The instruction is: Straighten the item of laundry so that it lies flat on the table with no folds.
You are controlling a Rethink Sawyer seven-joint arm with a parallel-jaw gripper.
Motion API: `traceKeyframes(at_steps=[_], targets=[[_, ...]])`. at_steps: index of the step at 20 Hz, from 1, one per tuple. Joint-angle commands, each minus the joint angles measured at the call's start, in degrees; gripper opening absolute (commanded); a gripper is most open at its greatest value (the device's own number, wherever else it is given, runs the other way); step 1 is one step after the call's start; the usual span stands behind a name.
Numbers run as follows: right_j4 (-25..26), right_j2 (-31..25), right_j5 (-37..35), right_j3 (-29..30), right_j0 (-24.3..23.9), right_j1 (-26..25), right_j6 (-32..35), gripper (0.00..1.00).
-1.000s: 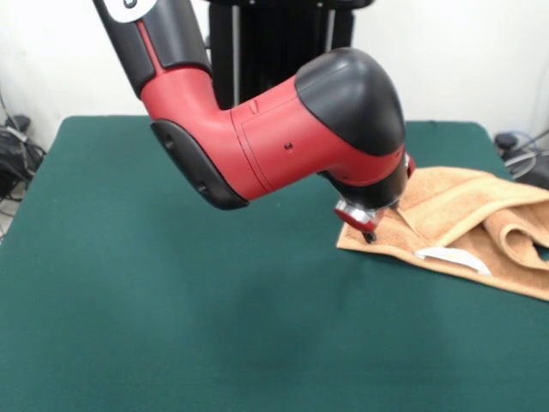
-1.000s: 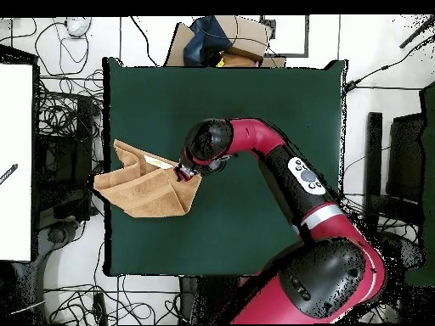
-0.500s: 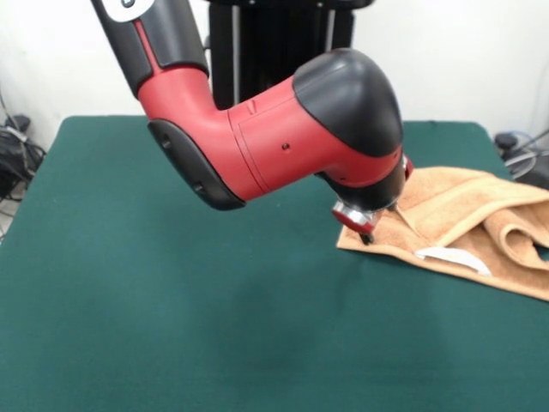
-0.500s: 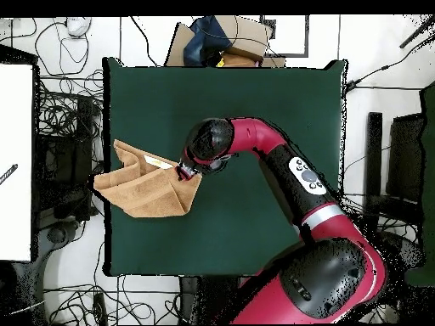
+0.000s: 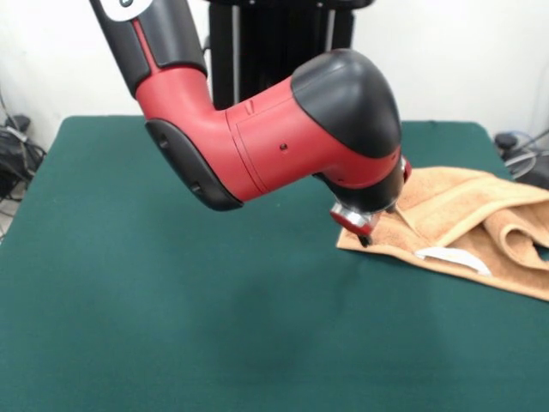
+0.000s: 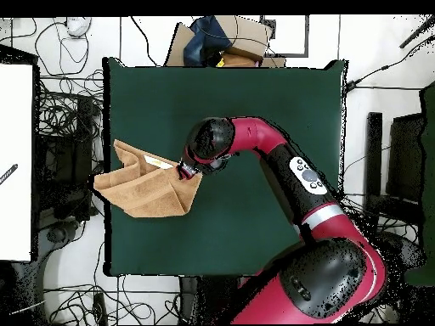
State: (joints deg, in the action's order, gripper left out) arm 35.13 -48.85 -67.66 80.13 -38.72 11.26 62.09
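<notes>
Bent arm (image 5: 283, 142), pincer (image 5: 364, 235) at rumpled towel's (image 5: 467, 219) corner

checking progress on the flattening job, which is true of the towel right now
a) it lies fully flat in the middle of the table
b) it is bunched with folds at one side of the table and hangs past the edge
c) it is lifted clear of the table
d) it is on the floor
b: the towel shows a raised fold, and in the overhead view it lies at the side of the table with a corner past the edge.
</notes>
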Motion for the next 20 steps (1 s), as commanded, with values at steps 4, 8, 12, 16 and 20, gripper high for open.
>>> traceKeyframes(at_steps=[4,8,12,16,20], targets=[[2.9,1.2,4.8,-3.0,1.0,-1.1,-9.0,1.00],[4.0,1.6,6.1,-3.3,1.1,-2.0,-9.3,1.00],[4.2,1.5,7.4,-3.5,1.1,-2.3,-9.2,1.00],[3.8,0.9,9.2,-3.2,1.1,-2.0,-8.8,1.00],[4.3,1.4,11.2,-3.4,1.2,-2.7,-8.7,1.00]])
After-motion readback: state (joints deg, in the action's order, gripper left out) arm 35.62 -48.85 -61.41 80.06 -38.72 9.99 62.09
